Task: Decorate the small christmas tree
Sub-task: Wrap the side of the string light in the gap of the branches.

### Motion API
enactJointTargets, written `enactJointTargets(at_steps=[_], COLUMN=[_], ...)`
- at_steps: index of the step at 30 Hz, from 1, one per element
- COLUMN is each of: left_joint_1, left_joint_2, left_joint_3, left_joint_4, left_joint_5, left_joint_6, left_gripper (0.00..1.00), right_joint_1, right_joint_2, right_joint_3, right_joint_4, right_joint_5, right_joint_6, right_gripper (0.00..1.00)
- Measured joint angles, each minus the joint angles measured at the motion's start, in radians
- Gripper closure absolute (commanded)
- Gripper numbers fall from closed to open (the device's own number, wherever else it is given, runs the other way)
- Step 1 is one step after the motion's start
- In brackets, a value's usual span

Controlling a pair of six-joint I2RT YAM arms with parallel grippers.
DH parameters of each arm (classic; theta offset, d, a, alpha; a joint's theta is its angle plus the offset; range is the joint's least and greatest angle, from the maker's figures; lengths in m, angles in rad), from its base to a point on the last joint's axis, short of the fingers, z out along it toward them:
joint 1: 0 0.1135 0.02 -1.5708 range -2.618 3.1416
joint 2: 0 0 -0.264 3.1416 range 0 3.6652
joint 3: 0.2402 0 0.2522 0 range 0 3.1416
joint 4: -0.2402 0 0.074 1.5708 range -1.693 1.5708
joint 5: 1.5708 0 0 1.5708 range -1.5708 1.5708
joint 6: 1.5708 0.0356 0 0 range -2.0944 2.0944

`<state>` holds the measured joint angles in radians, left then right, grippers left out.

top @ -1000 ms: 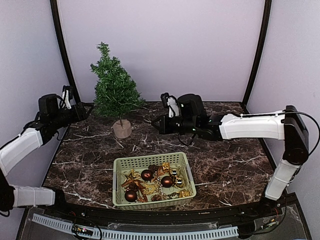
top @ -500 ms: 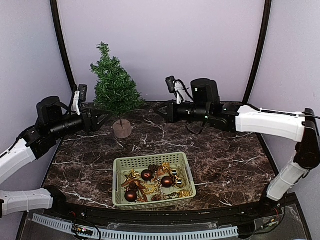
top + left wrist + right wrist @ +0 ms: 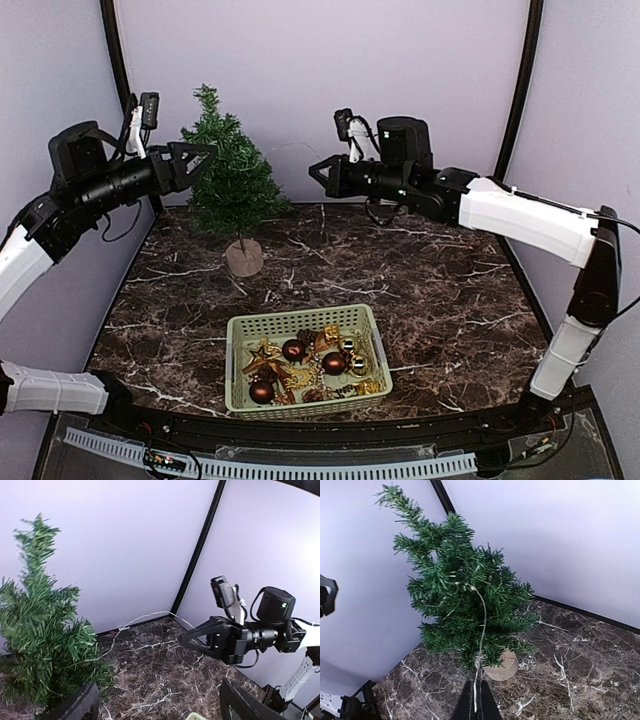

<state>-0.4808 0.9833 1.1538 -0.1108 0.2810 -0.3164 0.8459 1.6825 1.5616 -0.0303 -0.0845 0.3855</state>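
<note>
Left gripper (image 3: 197,161) hangs in the air just beside the upper left branches of the small christmas tree (image 3: 232,180), jaws spread wide and empty. Tree stands upright near the back edge of the worktop (image 3: 450,300), left of centre, with a basket (image 3: 300,322) at the front edge. Right gripper (image 3: 316,172) hangs right of the tree, pinched tight on a thin wire (image 3: 481,625) that runs into the branches.

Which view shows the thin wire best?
Right wrist: the wire runs clearly from the shut right pincer into the small christmas tree. Top external shows only a faint strand; left wrist, a pale arc.
</note>
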Motion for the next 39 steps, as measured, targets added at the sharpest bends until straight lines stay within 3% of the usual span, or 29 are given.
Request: enactJointTargets(at_steps=[10, 19, 28, 30, 33, 36, 39], left_joint_1=[-0.006, -0.115, -0.126, -0.126, -0.126, -0.126, -0.126], left_joint_2=[0.373, 0.587, 0.681, 0.695, 0.715, 0.724, 0.724], left_joint_3=[0.357, 0.643, 0.777, 0.777, 0.777, 0.777, 0.777], left_joint_4=[-0.167, -0.356, -0.463, -0.484, -0.512, -0.529, -0.530], left_joint_5=[0.183, 0.087, 0.009, -0.002, -0.009, -0.012, -0.012], left_joint_6=[0.188, 0.448, 0.623, 0.642, 0.668, 0.676, 0.683], left_gripper=[0.15, 0.07, 0.07, 0.13, 0.32, 0.64, 0.86], right_joint_1=[-0.056, -0.116, -0.119, -0.119, -0.119, -0.119, -0.119], right_joint_2=[0.103, 0.102, 0.077, 0.064, 0.036, 0.021, 0.015], right_joint_3=[0.060, 0.060, 0.058, 0.052, 0.035, 0.027, 0.021], right_joint_4=[-0.003, -0.004, -0.036, -0.032, -0.022, -0.017, -0.014], right_joint_5=[-0.116, -0.322, -0.434, -0.452, -0.479, -0.498, -0.504], right_joint_6=[-0.072, -0.166, -0.219, -0.220, -0.220, -0.219, -0.219], right_gripper=[1.00, 1.00, 1.00, 1.00, 1.00, 1.00, 1.00])
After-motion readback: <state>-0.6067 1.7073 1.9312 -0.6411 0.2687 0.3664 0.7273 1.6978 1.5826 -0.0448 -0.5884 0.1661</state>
